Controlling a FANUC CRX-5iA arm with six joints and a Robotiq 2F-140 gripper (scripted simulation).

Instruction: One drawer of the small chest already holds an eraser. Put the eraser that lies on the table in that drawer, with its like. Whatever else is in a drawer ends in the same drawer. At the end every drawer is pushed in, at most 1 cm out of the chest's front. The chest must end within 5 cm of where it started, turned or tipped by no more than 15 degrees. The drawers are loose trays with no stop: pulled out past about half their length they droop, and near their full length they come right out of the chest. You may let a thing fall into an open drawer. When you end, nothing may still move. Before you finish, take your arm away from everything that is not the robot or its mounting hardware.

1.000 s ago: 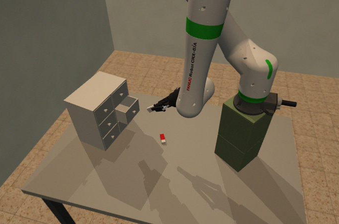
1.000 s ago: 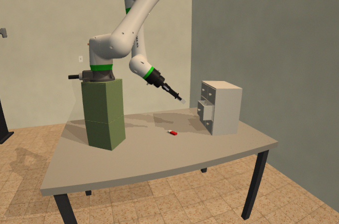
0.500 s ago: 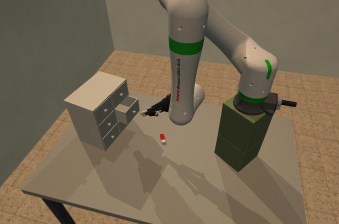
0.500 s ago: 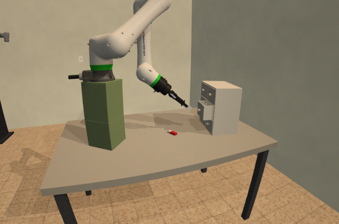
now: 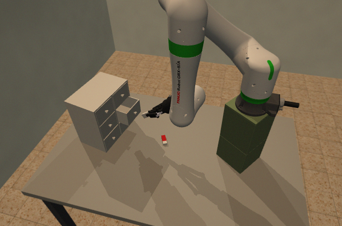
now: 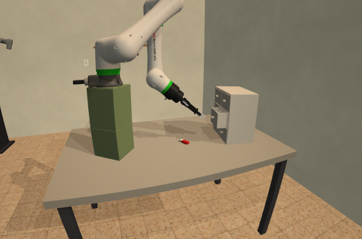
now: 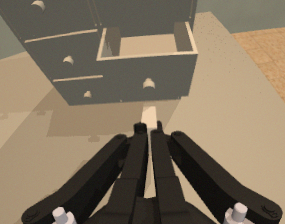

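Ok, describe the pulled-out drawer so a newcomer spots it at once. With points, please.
On the table (image 5: 203,165) (image 6: 158,166) stands a small pale chest (image 5: 83,125) (image 6: 242,118) with grey drawer fronts. The open drawer (image 5: 135,113) (image 6: 222,120) (image 7: 124,75) is in its middle row, below a shut one. Unlike its neighbours, it juts out, showing its hollow inside.

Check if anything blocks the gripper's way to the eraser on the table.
Nothing visible stands between the shut gripper and the eraser; the open drawer juts out off that path.
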